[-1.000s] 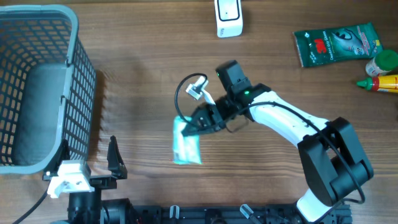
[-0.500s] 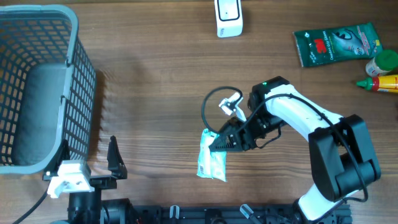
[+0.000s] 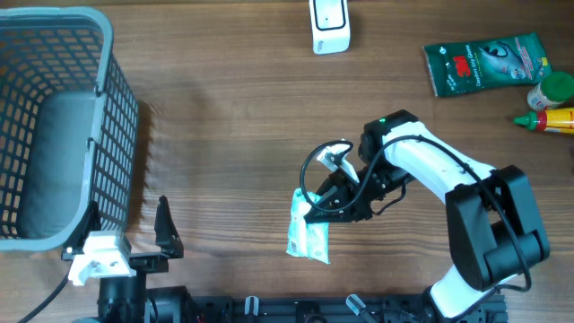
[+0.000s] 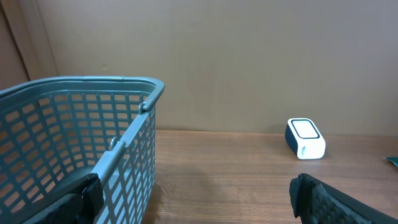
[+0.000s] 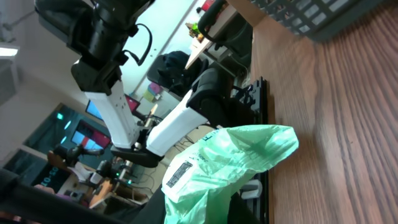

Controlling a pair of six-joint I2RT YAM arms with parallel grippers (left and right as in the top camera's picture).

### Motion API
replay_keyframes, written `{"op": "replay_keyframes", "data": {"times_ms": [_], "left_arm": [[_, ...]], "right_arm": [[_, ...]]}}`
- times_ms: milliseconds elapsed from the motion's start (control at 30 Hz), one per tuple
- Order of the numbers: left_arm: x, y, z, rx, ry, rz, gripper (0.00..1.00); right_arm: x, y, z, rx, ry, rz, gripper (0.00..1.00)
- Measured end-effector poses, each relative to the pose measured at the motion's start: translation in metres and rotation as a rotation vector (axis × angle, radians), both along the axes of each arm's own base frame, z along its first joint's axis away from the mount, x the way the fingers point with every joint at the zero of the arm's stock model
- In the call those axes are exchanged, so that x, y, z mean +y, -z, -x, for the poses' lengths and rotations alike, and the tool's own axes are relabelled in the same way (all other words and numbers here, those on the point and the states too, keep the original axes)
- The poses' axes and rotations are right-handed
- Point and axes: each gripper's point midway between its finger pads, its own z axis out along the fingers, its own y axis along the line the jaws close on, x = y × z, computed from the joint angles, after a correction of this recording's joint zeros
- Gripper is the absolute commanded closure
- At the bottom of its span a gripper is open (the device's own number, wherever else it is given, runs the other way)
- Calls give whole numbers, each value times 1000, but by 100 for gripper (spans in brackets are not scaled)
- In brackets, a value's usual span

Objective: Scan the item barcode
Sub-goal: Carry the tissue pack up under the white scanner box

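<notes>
A light green plastic packet hangs above the table's front middle, with my right gripper shut on its upper end. The right wrist view shows the packet crumpled between the dark fingers, and a white barcode label faces that camera. A white scanner stands at the back edge, far from the packet; the left wrist view has it at the right. My left gripper rests at the front left beside the basket, open and holding nothing.
A grey mesh basket fills the left side, and its wall stands close to my left fingers. A dark green pouch lies at the back right, with a green-capped bottle and a yellow one at the right edge.
My right arm carried the packet to the right and toward the table's front, and is still moving. The left arm has not moved.
</notes>
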Motion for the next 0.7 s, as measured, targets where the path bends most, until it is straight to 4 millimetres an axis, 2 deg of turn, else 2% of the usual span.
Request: {"op": "replay_keyframes", "data": {"times_ms": [133, 267, 367, 500, 600, 633, 667, 700], "left_arm": [[0, 0, 0, 0, 0, 0, 0], [0, 0, 0, 0, 0, 0, 0], [0, 0, 0, 0, 0, 0, 0], [0, 0, 0, 0, 0, 0, 0], [0, 0, 0, -1, 0, 0, 0], [0, 0, 0, 0, 0, 0, 0], [0, 0, 0, -2, 0, 0, 0], [0, 0, 0, 0, 0, 0, 0]], "right_arm": [[-17, 4, -17, 59, 69, 57, 96], [-47, -6, -38, 48, 189, 91, 96], [-57, -9, -39, 46, 212, 127, 96], [-60, -9, -32, 7, 192, 165, 96], [-59, 7, -52, -86, 217, 188, 96], [-57, 17, -75, -162, 263, 208, 96], [-55, 21, -97, -153, 317, 238, 96], [-56, 26, -110, -107, 364, 287, 96]]}}
